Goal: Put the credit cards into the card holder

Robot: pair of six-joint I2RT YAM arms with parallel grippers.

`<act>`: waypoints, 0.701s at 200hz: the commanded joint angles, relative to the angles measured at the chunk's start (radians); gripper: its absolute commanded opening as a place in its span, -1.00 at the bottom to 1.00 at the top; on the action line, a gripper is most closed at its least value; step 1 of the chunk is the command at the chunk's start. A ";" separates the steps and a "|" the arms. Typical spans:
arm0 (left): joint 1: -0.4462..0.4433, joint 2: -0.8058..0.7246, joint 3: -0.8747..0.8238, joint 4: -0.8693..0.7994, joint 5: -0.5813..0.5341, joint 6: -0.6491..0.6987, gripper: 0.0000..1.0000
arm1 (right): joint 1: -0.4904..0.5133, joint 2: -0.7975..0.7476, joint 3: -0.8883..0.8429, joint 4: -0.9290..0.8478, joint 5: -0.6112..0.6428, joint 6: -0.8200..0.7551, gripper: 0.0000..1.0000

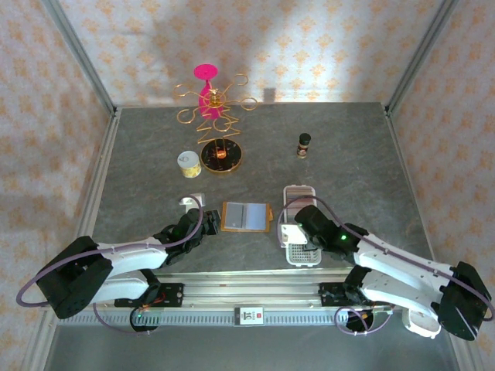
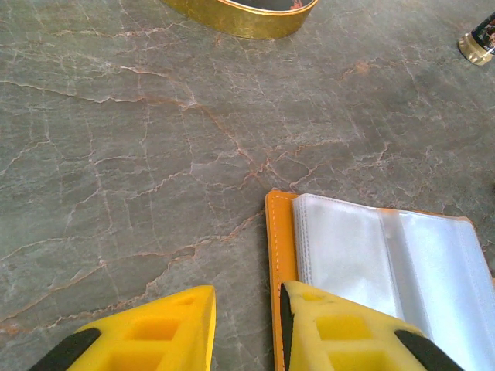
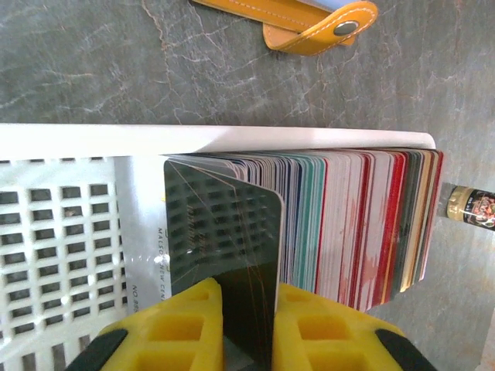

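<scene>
The orange card holder lies open on the table, its clear inner pockets facing up and its closing tab at the right end. My left gripper is open at the holder's left edge; one finger sits over the orange border and bare table shows between the jaws. A row of credit cards stands on edge in the white slotted tray. My right gripper is partly open around the nearest one, a dark glossy card, at its lower edge.
A gold wire stand with a pink top and its round gold base are at the back. A small yellow jar and a dark bottle stand nearby. A white camera mount sits on my left gripper.
</scene>
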 commanded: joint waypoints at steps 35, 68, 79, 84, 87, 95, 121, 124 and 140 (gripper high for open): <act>0.002 0.011 0.003 0.027 0.016 -0.008 -0.40 | -0.004 -0.046 0.109 -0.184 -0.101 0.122 -0.65; 0.002 0.012 0.004 0.030 0.027 -0.009 -0.36 | -0.004 -0.074 0.156 -0.236 -0.214 0.195 -0.78; 0.002 0.012 0.004 0.034 0.029 -0.008 -0.36 | -0.004 -0.087 0.160 -0.235 -0.237 0.192 -0.78; 0.002 0.012 0.002 0.036 0.030 -0.010 -0.36 | -0.004 -0.093 0.157 -0.228 -0.236 0.193 -0.79; 0.002 0.013 0.002 0.036 0.031 -0.010 -0.36 | -0.004 -0.097 0.154 -0.222 -0.233 0.192 -0.82; 0.002 0.012 0.004 0.034 0.030 -0.008 -0.36 | -0.004 -0.107 0.143 -0.209 -0.219 0.190 -0.83; 0.002 0.016 0.005 0.036 0.033 -0.007 -0.36 | -0.003 -0.103 0.111 -0.171 -0.141 0.190 -0.61; 0.002 0.015 0.004 0.036 0.034 -0.007 -0.36 | -0.004 -0.100 0.108 -0.172 -0.136 0.188 -0.51; 0.002 0.015 0.004 0.038 0.034 -0.007 -0.36 | -0.004 -0.074 0.098 -0.160 -0.096 0.179 0.48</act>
